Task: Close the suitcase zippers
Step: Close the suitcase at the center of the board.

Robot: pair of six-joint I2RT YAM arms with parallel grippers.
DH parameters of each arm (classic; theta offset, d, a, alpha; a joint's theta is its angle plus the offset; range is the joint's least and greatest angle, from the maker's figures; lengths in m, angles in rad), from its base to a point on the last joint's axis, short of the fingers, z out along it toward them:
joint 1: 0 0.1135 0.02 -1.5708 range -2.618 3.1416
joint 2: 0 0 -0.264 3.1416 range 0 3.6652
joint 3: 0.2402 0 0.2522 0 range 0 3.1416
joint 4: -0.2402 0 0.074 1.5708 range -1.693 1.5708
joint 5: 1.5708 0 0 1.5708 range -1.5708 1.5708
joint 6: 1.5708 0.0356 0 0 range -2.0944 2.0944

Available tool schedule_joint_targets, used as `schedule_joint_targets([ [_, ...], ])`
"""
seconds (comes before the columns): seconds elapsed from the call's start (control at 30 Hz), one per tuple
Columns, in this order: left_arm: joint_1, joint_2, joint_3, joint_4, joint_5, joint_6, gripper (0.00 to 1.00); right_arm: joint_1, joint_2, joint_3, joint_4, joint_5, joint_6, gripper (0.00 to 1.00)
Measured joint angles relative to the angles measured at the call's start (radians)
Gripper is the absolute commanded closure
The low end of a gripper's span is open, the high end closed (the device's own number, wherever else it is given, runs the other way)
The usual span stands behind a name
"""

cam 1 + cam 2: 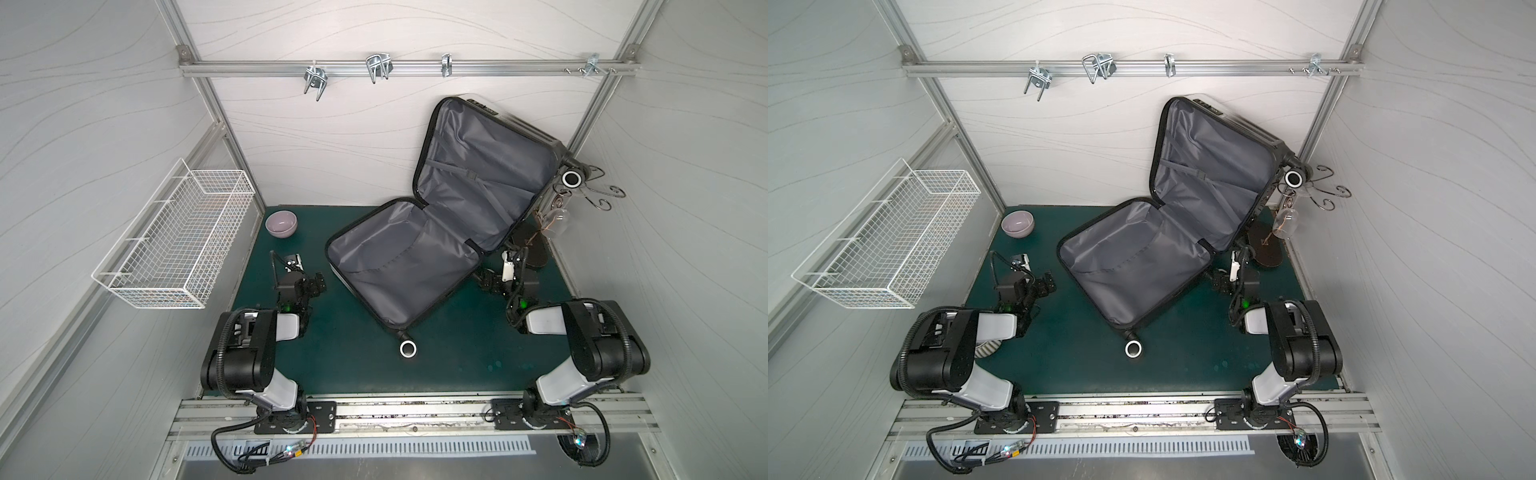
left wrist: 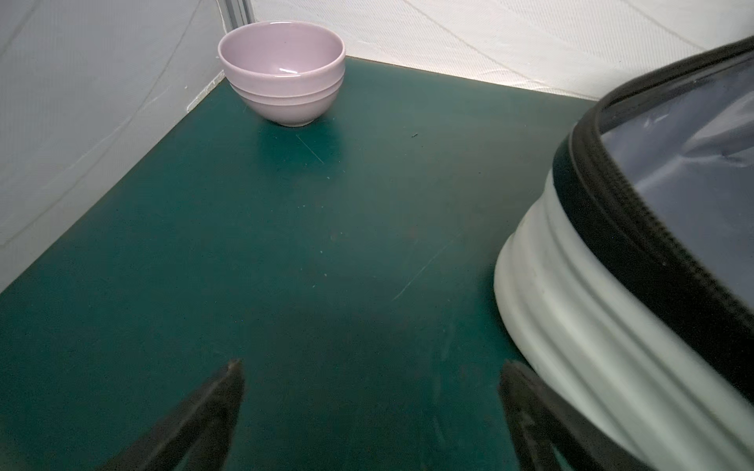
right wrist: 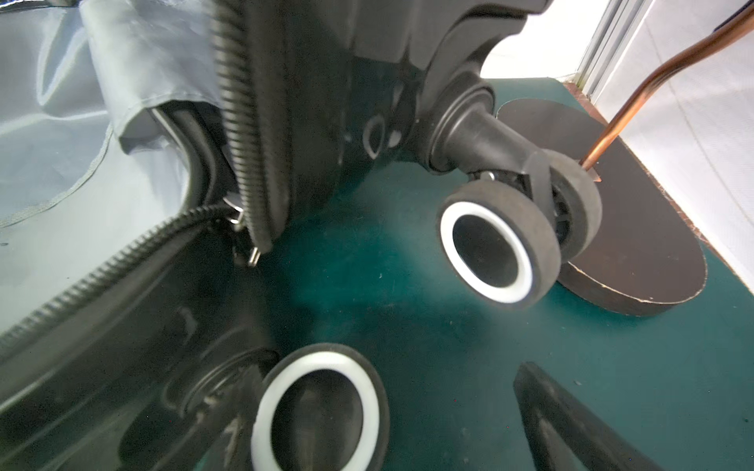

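Observation:
The suitcase (image 1: 399,266) (image 1: 1129,266) lies open on the green mat. One half is flat with its grey lining up; the other half (image 1: 486,166) stands upright against the back wall. The zippers' black toothed band (image 2: 636,228) (image 3: 240,122) rims both halves, and small metal pulls (image 3: 245,240) hang at the hinge corner. My left gripper (image 1: 318,282) (image 2: 372,367) is open over bare mat beside the white ribbed shell (image 2: 571,310). My right gripper (image 1: 484,282) is open at the hinge corner; one finger (image 3: 542,399) shows beside a white-rimmed wheel (image 3: 318,412).
A pink bowl (image 1: 281,223) (image 2: 281,73) sits in the back left corner. A white wire basket (image 1: 174,237) hangs on the left wall. A glass stand with a dark oval base (image 1: 532,249) (image 3: 636,244) stands behind the right gripper, near a second wheel (image 3: 493,248).

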Motion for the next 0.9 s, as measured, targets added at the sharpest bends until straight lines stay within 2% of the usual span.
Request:
schedule_joint_targets([
  [0.1,0.024,0.0,-0.011,0.007,0.047,-0.006,0.0,-0.002,0.0,0.0,-0.001,-0.003,0.001,0.01],
  [0.17,0.026,0.0,-0.019,0.019,0.067,-0.006,0.0,0.017,-0.011,0.001,-0.021,0.04,-0.002,0.01],
  [0.27,0.026,-0.034,-0.043,0.019,0.092,-0.006,0.0,0.083,-0.097,0.037,-0.169,0.112,-0.019,0.01],
  [0.33,0.022,-0.096,-0.039,-0.045,0.092,-0.008,0.0,0.121,-0.168,0.108,-0.319,0.175,0.011,0.01],
  [0.47,-0.021,-0.261,-0.007,-0.182,0.039,-0.021,0.0,0.164,-0.294,0.228,-0.535,0.247,0.119,0.01],
  [0.6,-0.114,-0.403,0.002,-0.299,-0.079,-0.038,0.0,0.257,-0.384,0.294,-0.727,0.299,0.196,0.01],
  [0.73,-0.172,-0.468,0.068,-0.499,-0.177,-0.113,0.0,0.29,-0.432,0.386,-0.933,0.221,0.311,0.02],
  [0.83,-0.18,-0.494,0.181,-0.686,-0.224,-0.242,0.0,0.212,-0.464,0.415,-0.972,0.012,0.391,0.29],
  [0.87,-0.18,-0.5,0.237,-0.755,-0.224,-0.285,0.0,0.17,-0.466,0.428,-0.987,-0.071,0.42,0.33],
  [0.9,-0.18,-0.506,0.288,-0.811,-0.217,-0.321,0.0,0.141,-0.46,0.451,-1.014,-0.117,0.44,0.33],
])
